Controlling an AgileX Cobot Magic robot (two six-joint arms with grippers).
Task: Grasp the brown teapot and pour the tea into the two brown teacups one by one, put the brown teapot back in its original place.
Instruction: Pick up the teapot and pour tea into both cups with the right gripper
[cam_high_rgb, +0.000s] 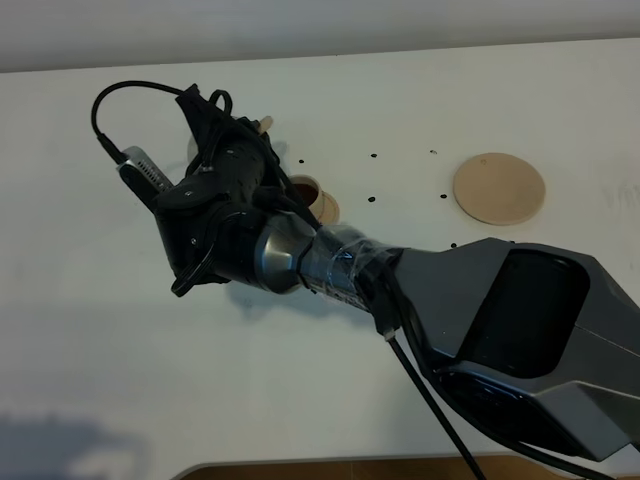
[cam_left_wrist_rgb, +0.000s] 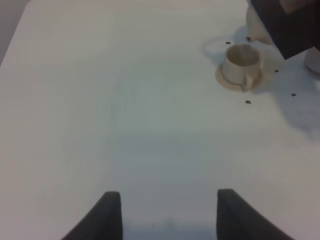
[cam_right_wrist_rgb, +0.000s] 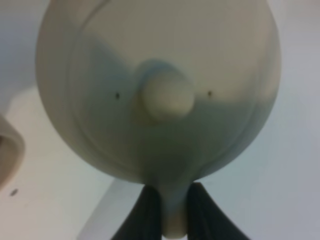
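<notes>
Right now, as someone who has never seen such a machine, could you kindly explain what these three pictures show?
It is a two-armed robot on a white table. One camera looks down from above; each arm also carries a camera at its wrist. From above, the right arm reaches across toward a teacup on its saucer, and an empty round saucer lies to the right. The right wrist picture shows the right pincer shut on the handle of the brown teapot, seen lid-on. The left wrist picture shows the left pincer open over bare table, with a teacup beyond.
</notes>
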